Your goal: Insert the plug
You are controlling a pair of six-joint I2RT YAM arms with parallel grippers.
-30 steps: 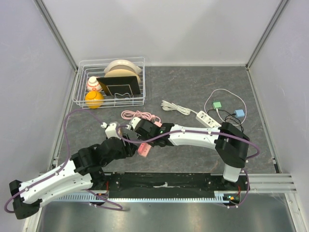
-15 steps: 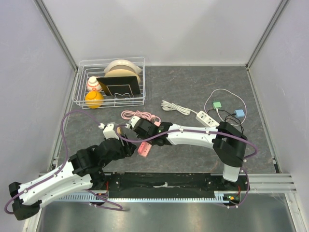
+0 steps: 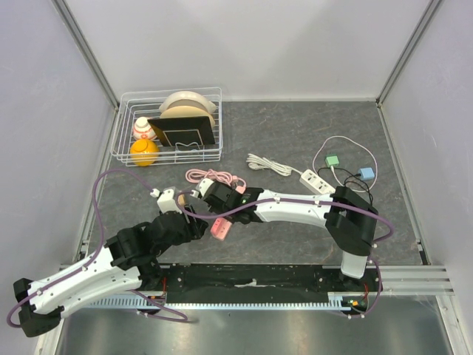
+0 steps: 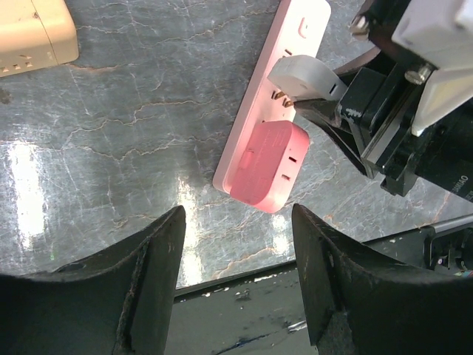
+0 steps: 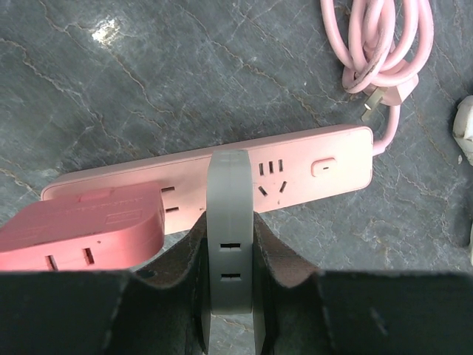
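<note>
Clamped on both sides by the right gripper (image 5: 228, 244), jaws narrow around it: the grey plug (image 5: 228, 214). Set crosswise on the pink power strip (image 5: 295, 174), about midway along, prongs at the sockets with a little brass showing between plug body and strip face. Lying flat on the table (image 3: 295, 133), left of centre and near the arm bases. Seated in the strip's near end, just beside the plug: a pink adapter (image 4: 266, 166). Trailing from the strip's far end: a pink cord (image 5: 377, 37), coiled on the table. Hovering just left of the adapter, touching nothing, jaws wide: the left gripper (image 4: 236, 222). Further right, well apart: a white power strip (image 3: 318, 181), its own cord looped beside it. In the far left corner: a wire basket (image 3: 118, 148).
</note>
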